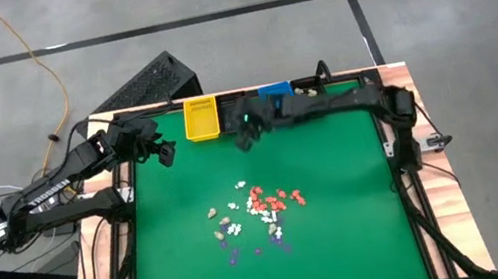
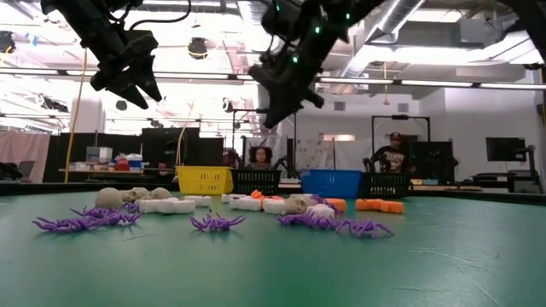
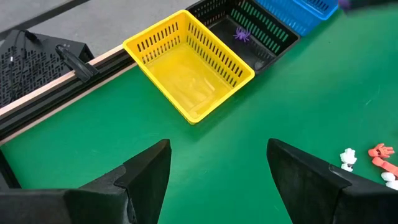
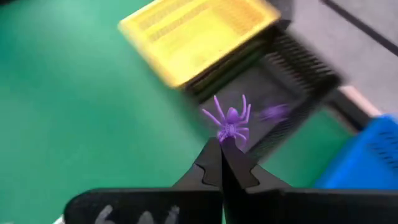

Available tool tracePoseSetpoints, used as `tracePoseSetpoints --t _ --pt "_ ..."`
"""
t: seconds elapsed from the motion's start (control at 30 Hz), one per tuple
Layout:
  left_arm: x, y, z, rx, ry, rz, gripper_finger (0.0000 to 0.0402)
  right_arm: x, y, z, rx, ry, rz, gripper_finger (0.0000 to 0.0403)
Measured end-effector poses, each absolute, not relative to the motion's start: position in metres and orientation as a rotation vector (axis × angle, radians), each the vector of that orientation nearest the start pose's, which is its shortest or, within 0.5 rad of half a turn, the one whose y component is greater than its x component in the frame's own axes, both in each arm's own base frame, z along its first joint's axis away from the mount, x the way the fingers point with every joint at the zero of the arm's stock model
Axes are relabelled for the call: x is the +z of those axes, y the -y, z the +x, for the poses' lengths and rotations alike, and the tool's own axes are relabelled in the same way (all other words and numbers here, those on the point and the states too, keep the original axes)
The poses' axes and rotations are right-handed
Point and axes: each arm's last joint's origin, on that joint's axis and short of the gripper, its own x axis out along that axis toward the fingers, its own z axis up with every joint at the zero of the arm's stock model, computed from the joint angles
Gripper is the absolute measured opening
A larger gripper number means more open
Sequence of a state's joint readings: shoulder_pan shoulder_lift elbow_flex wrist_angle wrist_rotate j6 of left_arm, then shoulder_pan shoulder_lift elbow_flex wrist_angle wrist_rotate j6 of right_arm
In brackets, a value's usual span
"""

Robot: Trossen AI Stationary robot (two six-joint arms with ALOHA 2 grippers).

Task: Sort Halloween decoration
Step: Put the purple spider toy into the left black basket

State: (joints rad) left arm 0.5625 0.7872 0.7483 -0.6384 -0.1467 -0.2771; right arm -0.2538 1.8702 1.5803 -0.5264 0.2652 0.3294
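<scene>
Now the right hand (image 4: 222,149), pinching a purple plastic spider (image 4: 231,121), nears the black slotted bin (image 4: 292,81); release next. Left hand (image 3: 217,180) waits wide.

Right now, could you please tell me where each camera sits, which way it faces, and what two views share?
High view: overhead, facing straight down at the green table; both arms show.
Low view: at tabletop height, facing level across purple plastic spiders to the room; both arms hang from above.
Left wrist view: behind the open left gripper, facing the yellow slatted bin.
Right wrist view: behind the right gripper, shut on a purple plastic spider, facing the black slatted bin.
Shared: both wrist views show the yellow bin.
</scene>
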Motion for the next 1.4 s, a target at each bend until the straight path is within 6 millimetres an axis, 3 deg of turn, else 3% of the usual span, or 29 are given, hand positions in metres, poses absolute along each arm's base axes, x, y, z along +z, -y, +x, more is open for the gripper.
tracePoseSetpoints --t 0.17,0.37,0.8,1.1,1.27,1.4 --pt "0.281 -0.087 0.130 0.773 -0.579 -0.398 0.0256 0.278 0.155 0.391 -0.625 -0.658 0.366 0.0043" --pt "0.281 -0.087 0.130 0.773 -0.579 -0.398 0.0256 0.285 0.180 0.387 -0.560 -0.573 0.394 0.0067" --pt "0.281 -0.087 0.129 0.798 -0.577 -0.388 0.0256 0.285 0.182 0.386 -0.473 -0.596 0.336 0.0077" --pt "0.281 -0.087 0.129 0.803 -0.570 -0.403 0.0256 0.285 0.182 0.386 -0.468 -0.593 0.351 0.0143" --pt "0.281 -0.087 0.129 0.799 -0.570 -0.411 0.0256 0.274 0.158 0.384 -0.313 -0.751 0.454 0.0152" --pt "0.281 -0.087 0.129 0.795 -0.569 -0.413 0.0256 0.260 0.099 0.387 -0.150 -0.997 0.494 0.0143"
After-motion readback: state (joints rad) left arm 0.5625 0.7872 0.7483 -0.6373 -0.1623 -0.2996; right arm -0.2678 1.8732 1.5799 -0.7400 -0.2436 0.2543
